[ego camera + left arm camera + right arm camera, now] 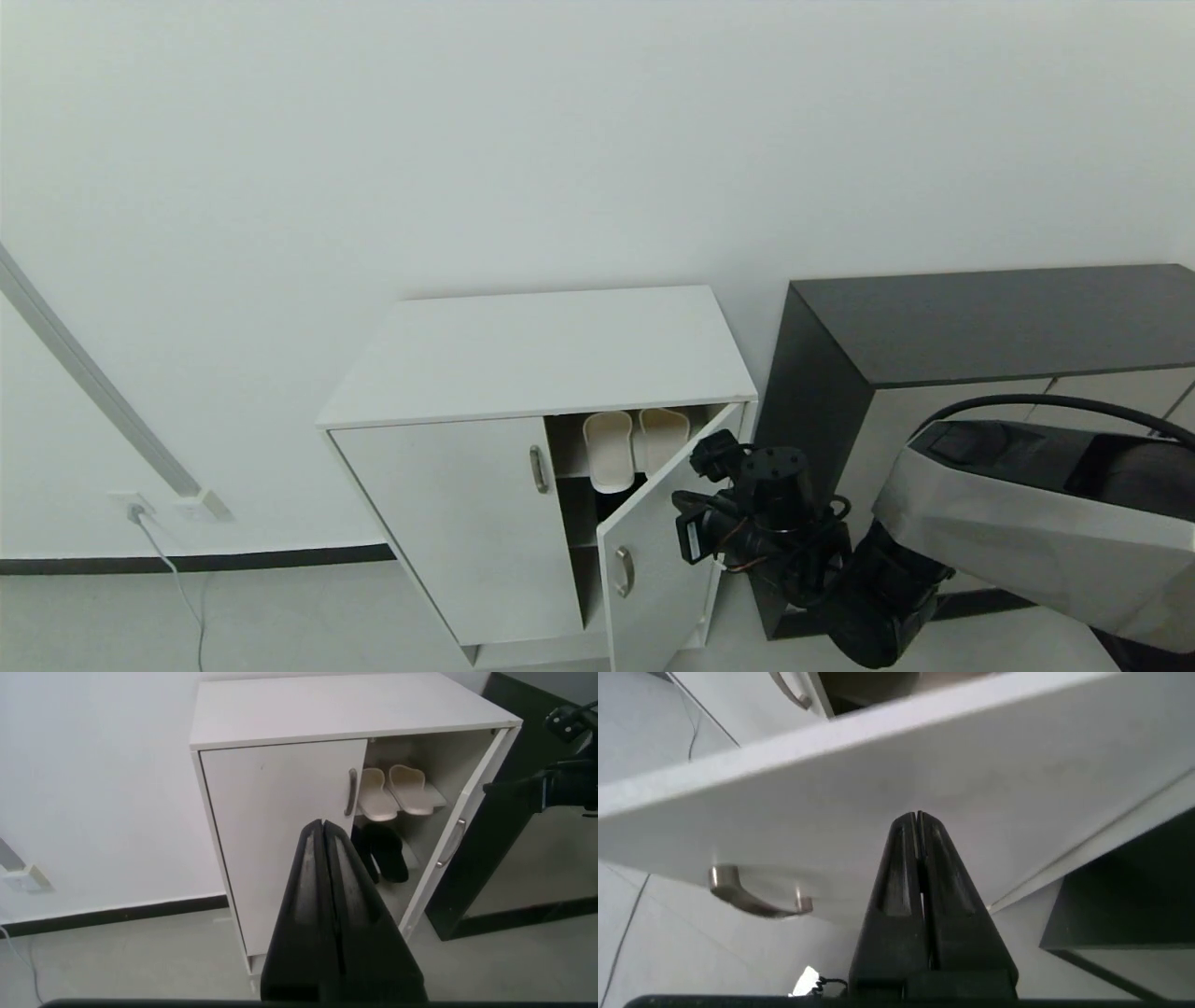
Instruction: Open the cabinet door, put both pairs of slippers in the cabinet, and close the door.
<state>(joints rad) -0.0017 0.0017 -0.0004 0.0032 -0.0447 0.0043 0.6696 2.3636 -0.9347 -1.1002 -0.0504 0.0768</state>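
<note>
White cabinet (541,355) against the wall, flat top bare. Left door (448,523) shut, with a curved metal handle (539,469) near its inner edge. Right door (653,560) swung partly open, with its own handle (624,571) on the outer face. Inside, on the upper shelf, a pair of beige slippers (611,450) side by side, soles down, toes toward the back. On the shelf below, seen from the left wrist, a pair of black slippers (385,851), also side by side.

Right gripper (920,819) just at the outer face of the open door, above that door's handle; fingers pressed together, nothing between them. Cannot tell whether touching the panel or a hair off it. In the head view, right arm coming in from the right, wrist beside the door's hinge side.

Left gripper (322,826) well back from the cabinet, pointing at the shut left door, fingers closed flat against each other and holding nothing.

To the right of the cabinet, a dark bench (980,317) just beside it. On the wall to the left, a socket (135,509) with a grey cable (182,588) trailing down to the floor.
</note>
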